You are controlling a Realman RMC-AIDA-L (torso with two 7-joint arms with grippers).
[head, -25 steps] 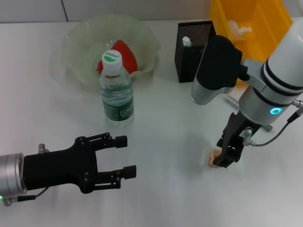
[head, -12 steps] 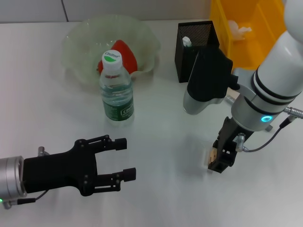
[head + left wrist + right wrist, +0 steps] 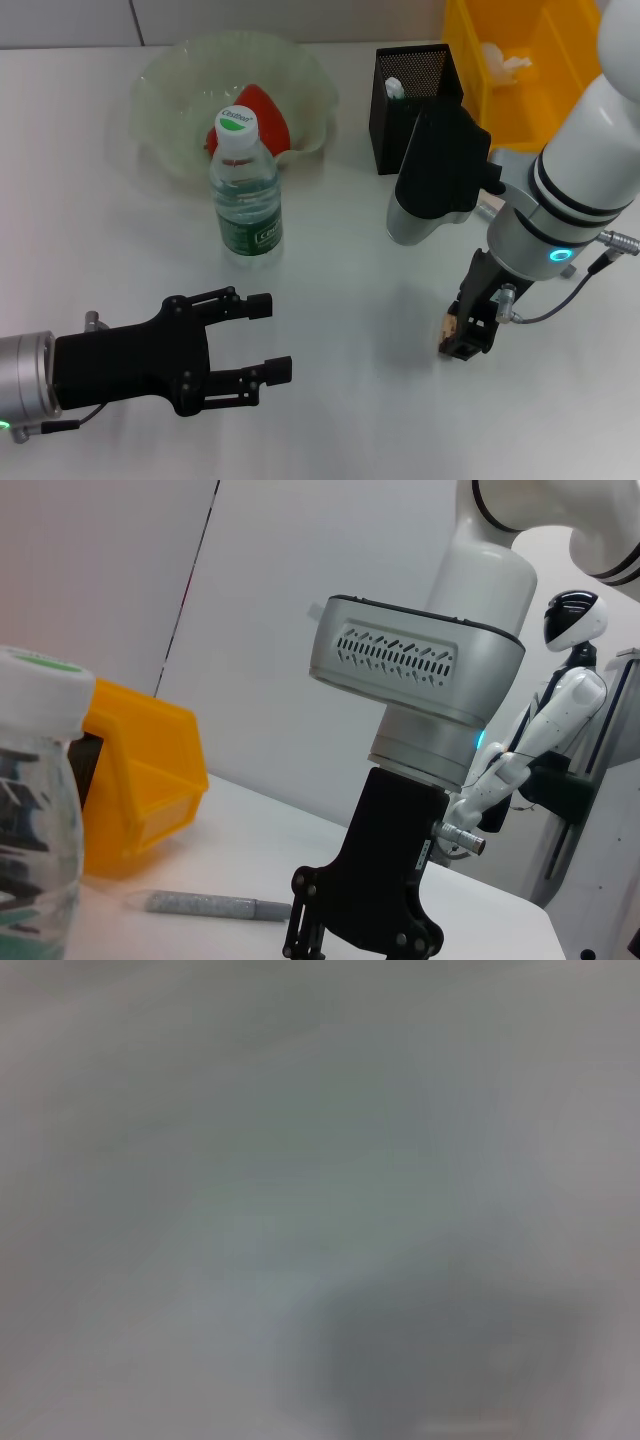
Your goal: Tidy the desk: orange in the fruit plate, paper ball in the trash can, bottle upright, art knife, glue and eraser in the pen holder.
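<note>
My right gripper (image 3: 465,338) is down at the table on the small tan eraser (image 3: 447,326), open, with the eraser's edge showing at its left side. In the left wrist view the right gripper (image 3: 362,948) has its fingers spread. The grey art knife (image 3: 215,907) lies on the table behind it, mostly hidden in the head view. The bottle (image 3: 245,190) stands upright. The orange (image 3: 265,115) rests in the fruit plate (image 3: 170,70). A white-capped glue (image 3: 393,88) stands in the black mesh pen holder (image 3: 412,100). My left gripper (image 3: 272,336) hovers open at the front left.
The yellow trash can (image 3: 560,70) at the back right holds a white paper ball (image 3: 503,62). It also shows beside the bottle (image 3: 35,810) as a yellow bin (image 3: 145,780). My right arm's grey elbow (image 3: 440,170) hangs over the table in front of the pen holder.
My right gripper has shifted left and lower onto the eraser. The left gripper has barely moved.
</note>
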